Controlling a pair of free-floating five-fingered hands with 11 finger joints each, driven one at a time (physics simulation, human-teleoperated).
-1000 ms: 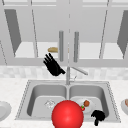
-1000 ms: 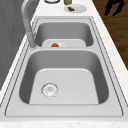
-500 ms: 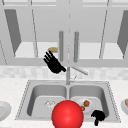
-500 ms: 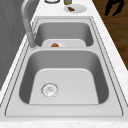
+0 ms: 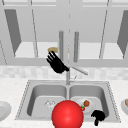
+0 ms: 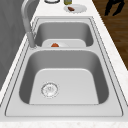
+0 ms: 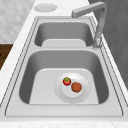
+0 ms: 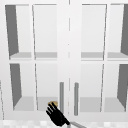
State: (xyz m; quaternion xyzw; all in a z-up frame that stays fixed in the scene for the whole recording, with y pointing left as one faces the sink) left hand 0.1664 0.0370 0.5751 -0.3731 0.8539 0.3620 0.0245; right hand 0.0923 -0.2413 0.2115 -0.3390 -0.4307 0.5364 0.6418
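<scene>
My left hand point(image 5: 56, 64) hovers open with spread fingers in front of the wall cabinet's left door, just left of its long handle point(image 5: 61, 43). In the upper view the same left hand point(image 8: 56, 115) sits below a tan object point(image 8: 53, 103) on the lower shelf behind the glass. My right hand point(image 5: 98, 116) hangs at the sink's front right corner with curled fingers, holding nothing. From the left side that right hand point(image 6: 113, 6) floats past the counter's front edge, over the dark floor. A white plate point(image 7: 84, 93) lies in the right basin, carrying a red strawberry point(image 7: 66, 81) and a brown ball point(image 7: 76, 87).
A big red ball point(image 5: 67, 115) sits before the sink's front edge. The faucet point(image 5: 68, 75) rises between the basins, its spout pointing right. A plate point(image 6: 79, 9) with food rests on the right counter, and an empty plate point(image 7: 45, 7) on the left counter.
</scene>
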